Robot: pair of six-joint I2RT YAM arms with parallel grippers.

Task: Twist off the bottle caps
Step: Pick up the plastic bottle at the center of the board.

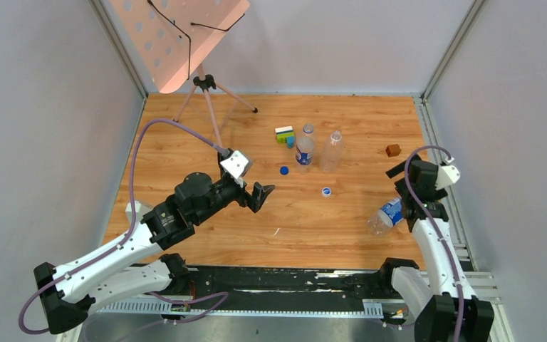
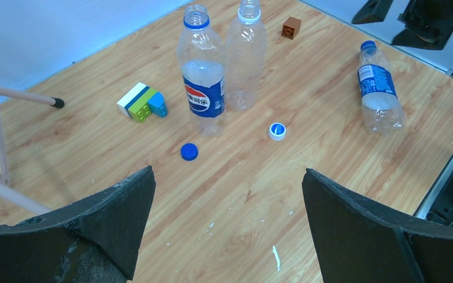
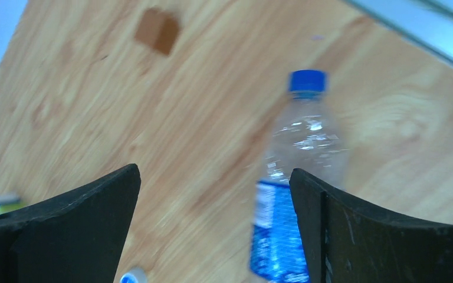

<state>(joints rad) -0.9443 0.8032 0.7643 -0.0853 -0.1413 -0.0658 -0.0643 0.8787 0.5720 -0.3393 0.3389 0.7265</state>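
Two standing bottles [image 1: 305,151] are uncapped; the lying bottle [image 1: 386,216], lower right, is not. The left end effector [image 2: 229,174] and right end effector [image 3: 212,177] are held wide open, empty.

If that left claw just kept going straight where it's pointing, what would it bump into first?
Likely the loose whitish cap, lying almost dead ahead of the left gripper on the table. Depth is unclear: it may pass above it.

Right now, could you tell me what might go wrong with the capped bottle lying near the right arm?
The lying bottle is round and crinkly; it may roll or crush under the open right gripper. The labelled upright bottle and the clear one beside it could topple if brushed.
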